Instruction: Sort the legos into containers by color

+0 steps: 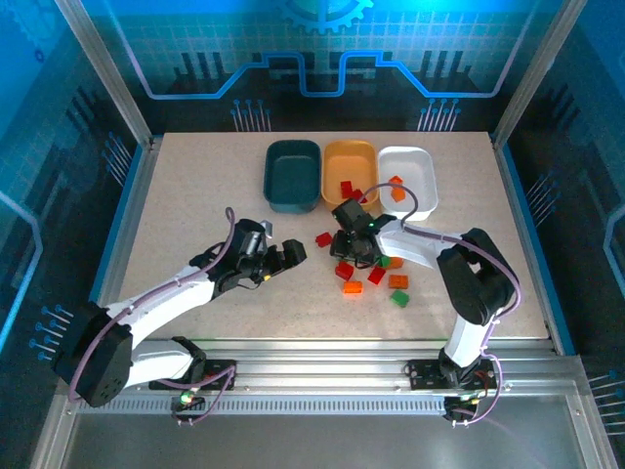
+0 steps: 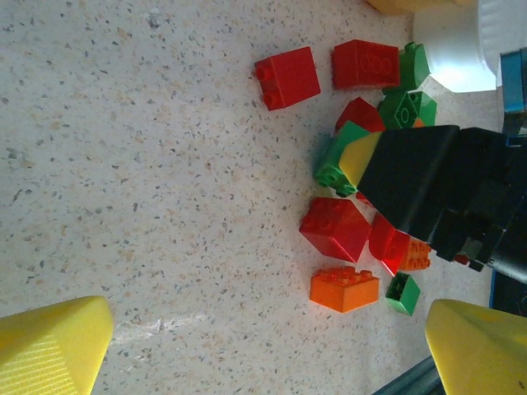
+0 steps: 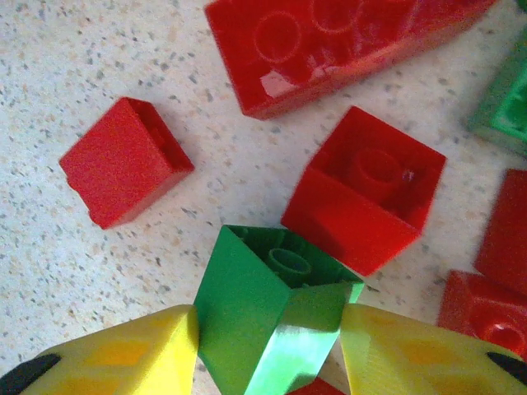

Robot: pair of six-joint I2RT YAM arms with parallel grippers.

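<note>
- The right pincer pinches a green brick between its yellow pads, low in the pile on the right of the surface.
- The brick sits tilted in the grip (caught by one end, it seems), so it may twist out on a lift and drop back among the red bricks just beside it.
- The left pincer hangs spread wide and empty, left of the pile.
- A swing toward the teal tray, far left, could pass close to that arm and clip it.
</note>
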